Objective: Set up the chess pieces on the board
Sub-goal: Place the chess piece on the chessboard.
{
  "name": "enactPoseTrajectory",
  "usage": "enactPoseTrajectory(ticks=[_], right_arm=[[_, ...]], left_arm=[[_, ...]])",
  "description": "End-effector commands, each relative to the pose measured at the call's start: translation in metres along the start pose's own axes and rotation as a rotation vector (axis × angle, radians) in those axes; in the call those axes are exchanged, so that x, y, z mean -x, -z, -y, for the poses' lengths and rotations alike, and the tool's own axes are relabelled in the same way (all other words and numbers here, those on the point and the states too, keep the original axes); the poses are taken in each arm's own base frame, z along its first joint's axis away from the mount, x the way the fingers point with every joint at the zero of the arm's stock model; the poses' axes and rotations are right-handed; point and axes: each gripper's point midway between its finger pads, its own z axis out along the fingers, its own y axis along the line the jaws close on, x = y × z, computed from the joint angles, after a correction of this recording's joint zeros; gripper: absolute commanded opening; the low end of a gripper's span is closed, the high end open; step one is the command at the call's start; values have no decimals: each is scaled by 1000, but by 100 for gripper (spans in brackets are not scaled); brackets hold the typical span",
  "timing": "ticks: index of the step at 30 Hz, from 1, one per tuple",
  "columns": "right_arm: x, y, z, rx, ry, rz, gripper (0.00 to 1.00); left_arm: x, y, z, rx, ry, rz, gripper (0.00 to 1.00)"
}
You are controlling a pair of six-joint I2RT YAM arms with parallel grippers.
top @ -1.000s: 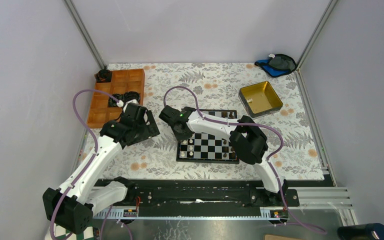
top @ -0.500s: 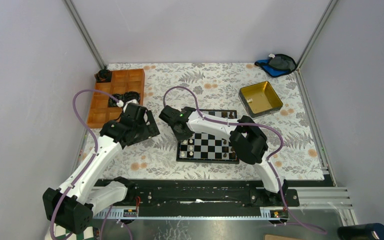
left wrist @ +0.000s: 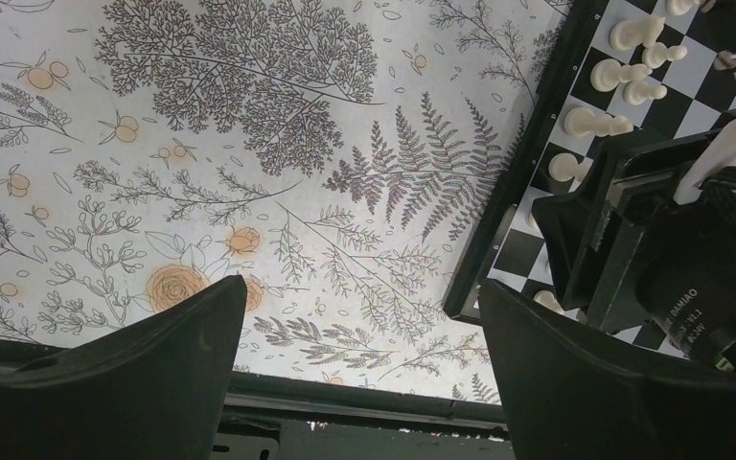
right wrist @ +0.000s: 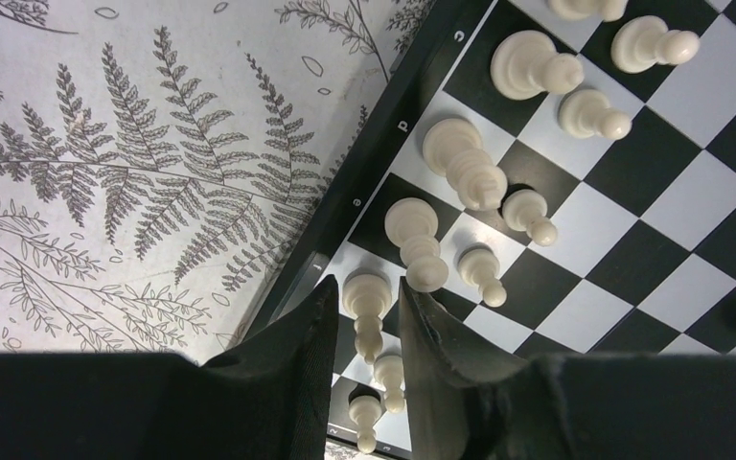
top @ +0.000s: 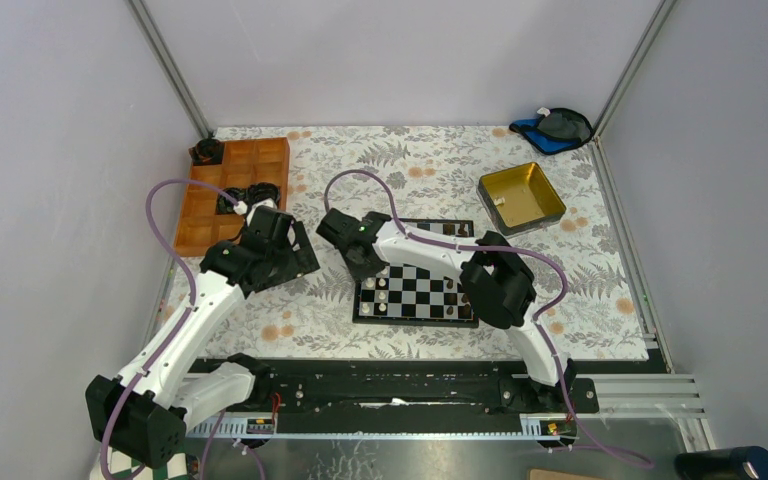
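Note:
The board (top: 415, 321) lies mid-table, black-framed with black and pale squares. Several white chess pieces (right wrist: 460, 163) stand in two rows along its left edge, also seen in the left wrist view (left wrist: 623, 38). My right gripper (right wrist: 364, 284) reaches down over the board's near left part (top: 365, 268). Its fingers (right wrist: 311, 335) straddle one upright white piece (right wrist: 366, 295) that stands on its square, with a thin gap on each side. My left gripper (left wrist: 359, 287) hovers wide open over the floral cloth left of the board rim (left wrist: 527, 153), holding nothing.
An orange compartment tray (top: 230, 190) sits at the back left, right behind my left arm. A gold square tin (top: 520, 197) stands at the back right, and a blue and black object (top: 557, 128) lies in the far right corner.
The right gripper's jaws have parted a little around the white piece. Neither arm has visibly moved.

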Motion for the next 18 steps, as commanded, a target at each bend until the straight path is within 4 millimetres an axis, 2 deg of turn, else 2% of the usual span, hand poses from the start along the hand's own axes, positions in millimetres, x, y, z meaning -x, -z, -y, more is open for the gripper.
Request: enactPoseTrajectory(ticks=[1, 6, 13, 16, 18], right_arm=[[26, 34, 1, -8, 6, 95, 36], [28, 53, 2, -9, 9, 119, 36], [45, 98, 14, -17, -19, 208, 36], [52, 120, 28, -57, -38, 254, 36], [58, 132, 46, -96, -72, 284, 36]], left_arm=[[1, -2, -2, 3, -6, 4, 99], [2, -2, -1, -3, 0, 10, 99], [4, -3, 2, -13, 17, 22, 99], [5, -4, 3, -17, 18, 26, 99], [7, -5, 4, -16, 18, 30, 99]])
